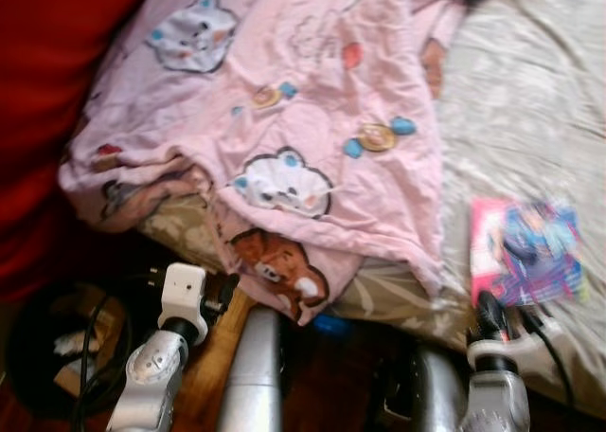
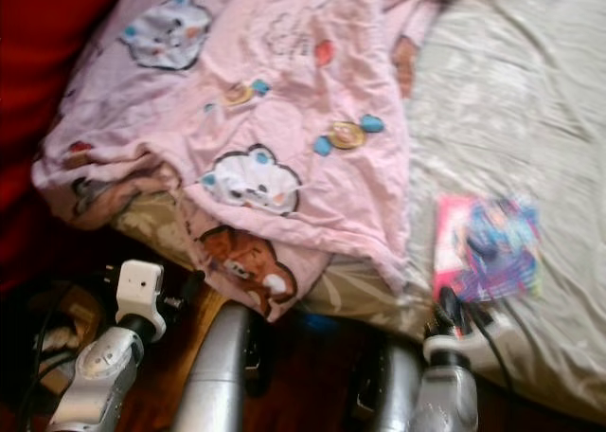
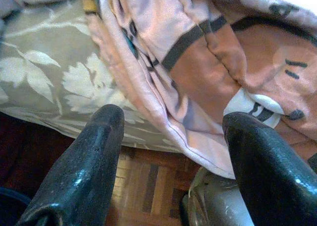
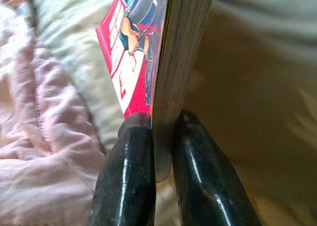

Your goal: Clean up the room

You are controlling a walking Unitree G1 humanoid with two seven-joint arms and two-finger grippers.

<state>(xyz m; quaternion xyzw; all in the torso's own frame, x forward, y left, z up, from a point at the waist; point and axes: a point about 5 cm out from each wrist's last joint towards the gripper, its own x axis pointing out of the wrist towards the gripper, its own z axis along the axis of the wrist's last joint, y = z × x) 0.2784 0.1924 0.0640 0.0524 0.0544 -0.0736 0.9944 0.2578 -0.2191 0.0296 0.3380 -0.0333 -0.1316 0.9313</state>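
A pink and blue comic book [image 1: 528,252] is held up over the near right of the bed. My right gripper [image 1: 488,311] is shut on its near edge; in the right wrist view the two black fingers [image 4: 130,176] pinch the book [image 4: 173,62] between them. A pink blanket [image 1: 284,119] with cartoon cats and bears covers the left half of the bed and hangs over its edge. My left gripper [image 3: 173,151] is open just below that hanging corner [image 3: 208,77], with nothing between its fingers [image 3: 94,151]. The left wrist [image 1: 182,299] sits low by the bed's edge.
The grey leaf-print sheet [image 1: 540,100] covers the right side of the bed. A red surface [image 1: 47,91] rises at the left. Below the bed is wooden parquet floor [image 1: 222,347], with a dark round basket [image 1: 52,347] holding cardboard and white scraps at lower left.
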